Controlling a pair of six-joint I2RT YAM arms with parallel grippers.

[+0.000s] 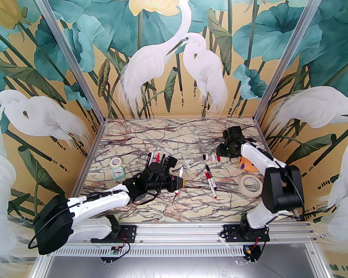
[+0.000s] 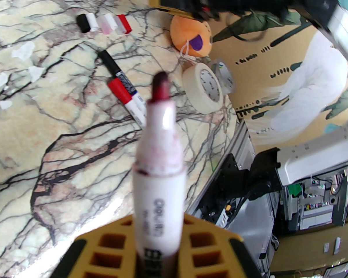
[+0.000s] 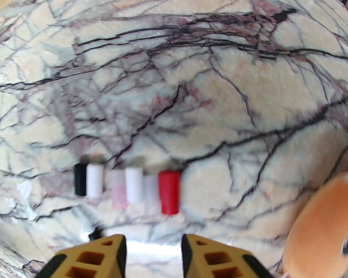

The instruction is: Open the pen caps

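Frame bottom: pen (image 2: 158, 166) pinched by left gripper (image 2: 158, 230), right gripper (image 3: 153, 242) spread, empty; pen judged light, stiff, slick, best gripped mid-barrel.

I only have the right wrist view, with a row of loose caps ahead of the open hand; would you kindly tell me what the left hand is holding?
Observer: The left hand is shut on a white-barrelled marker, its dark red tip bare.
Operator: Thank you. Are any markers capped?
Observer: Two lie side by side on the table between the arms: a black-capped marker and a red-capped marker.
Operator: Is anything near them?
Observer: A roll of masking tape lies to their right, apart from them.
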